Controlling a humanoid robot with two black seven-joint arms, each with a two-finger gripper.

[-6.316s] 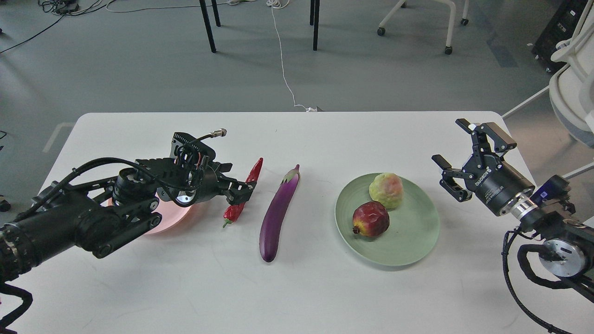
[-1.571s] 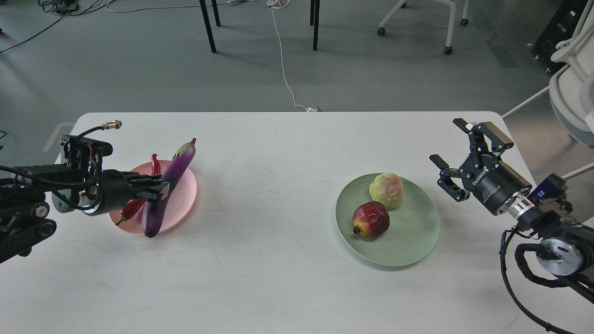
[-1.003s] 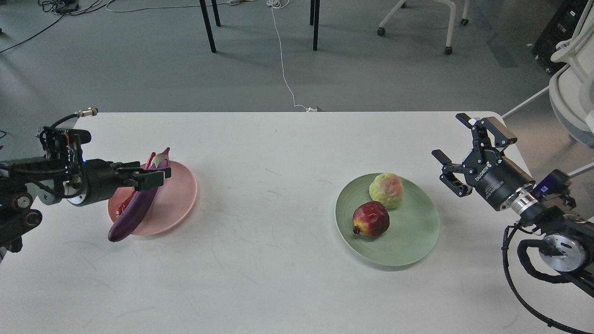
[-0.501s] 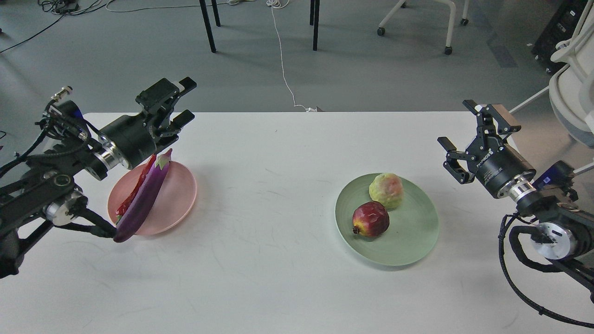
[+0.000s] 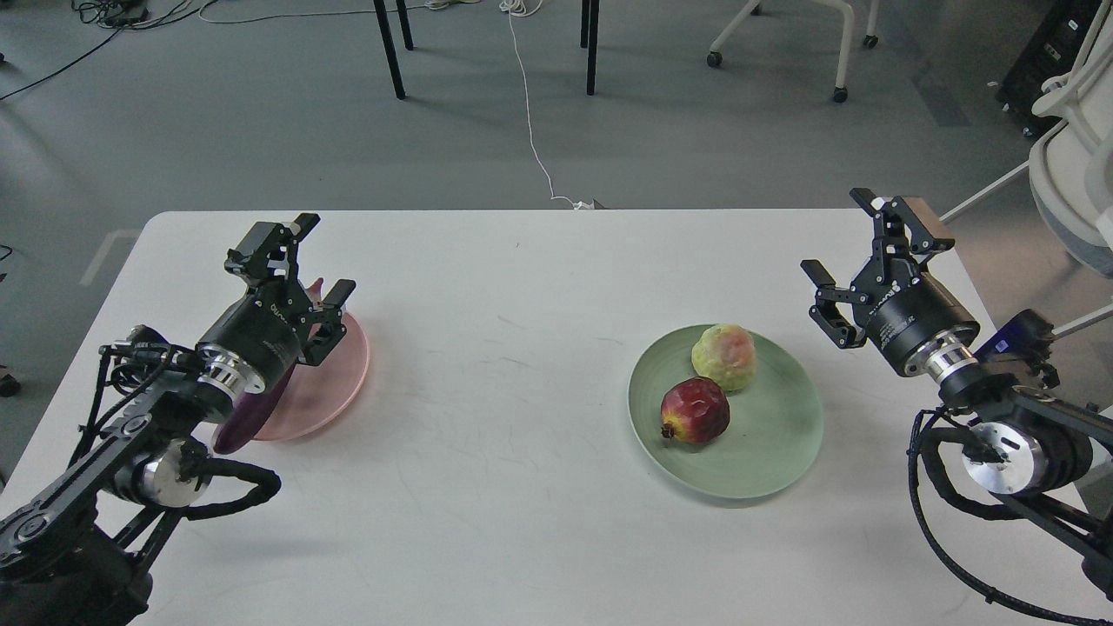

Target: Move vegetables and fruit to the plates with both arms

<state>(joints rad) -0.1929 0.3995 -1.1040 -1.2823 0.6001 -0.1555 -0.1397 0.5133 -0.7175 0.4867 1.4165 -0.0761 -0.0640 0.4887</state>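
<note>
The pale pink plate (image 5: 335,382) lies at the left of the table. The purple eggplant (image 5: 248,419) lies across it, mostly hidden behind my left arm; only its blunt end and a bit of its cap show. The red chili is hidden. My left gripper (image 5: 300,261) is open and empty, raised above the plate's far edge. The pale green plate (image 5: 765,452) at the right holds the dark-red pomegranate (image 5: 694,410) and the yellow-green fruit (image 5: 723,357). My right gripper (image 5: 856,248) is open and empty, to the right of that plate.
The white table (image 5: 522,522) reaches from edge to edge. Beyond its far edge are grey floor, black table legs (image 5: 389,48), a white cable (image 5: 532,130) and office chairs (image 5: 1074,165) at the right.
My left gripper let go of the eggplant on the pink plate, rose and drew back to a raised pose over the plate. My right gripper shifted slightly, still open.
</note>
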